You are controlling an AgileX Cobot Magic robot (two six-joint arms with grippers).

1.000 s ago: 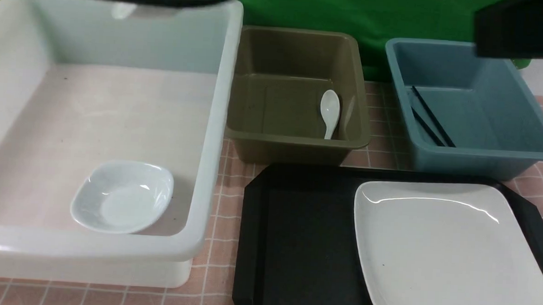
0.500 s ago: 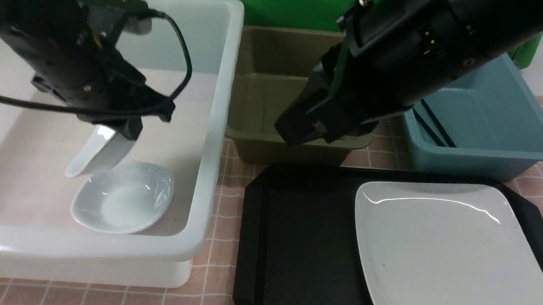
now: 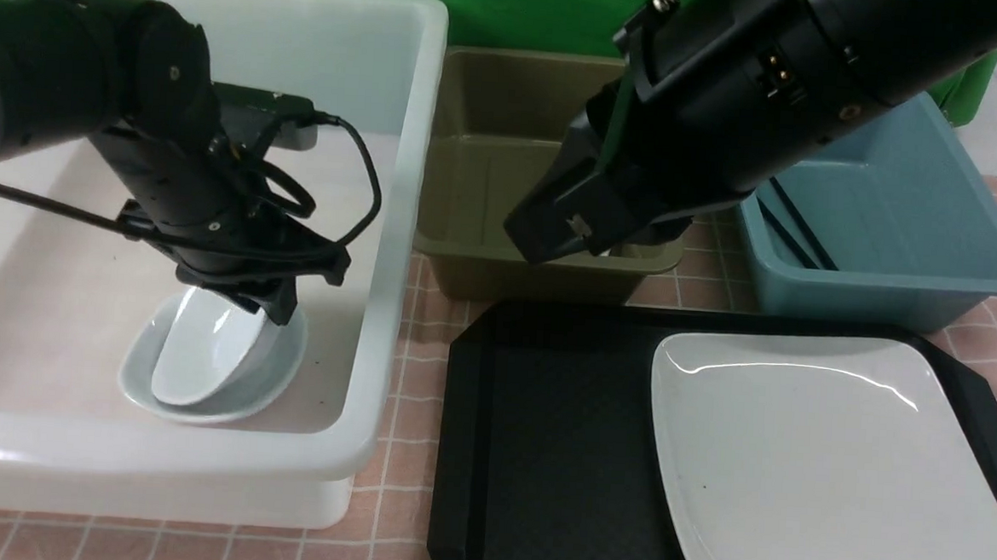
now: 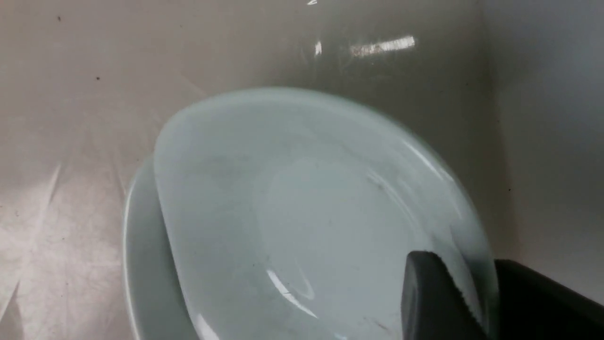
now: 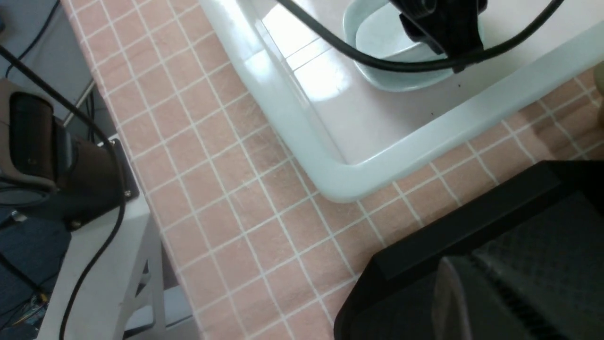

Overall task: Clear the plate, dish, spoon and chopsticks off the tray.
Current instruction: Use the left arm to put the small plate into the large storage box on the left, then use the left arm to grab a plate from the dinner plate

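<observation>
Two small, pale, glossy dishes lie in the white bin (image 3: 199, 456). The upper dish (image 3: 204, 354) leans tilted inside the lower dish (image 3: 276, 375). The left gripper (image 3: 268, 306) straddles the upper dish's rim with a narrow gap, and I cannot tell whether it presses. One wide white plate (image 3: 821, 468) lies on the black tray (image 3: 558, 454). One pair of chopsticks (image 3: 796, 227) lies in the blue bin (image 3: 891, 279). The right gripper (image 3: 552, 232), closed, hangs over the black tray.

Front view forward, left wrist close, all apparently sharing white bin (image 3: 414, 182)
</observation>
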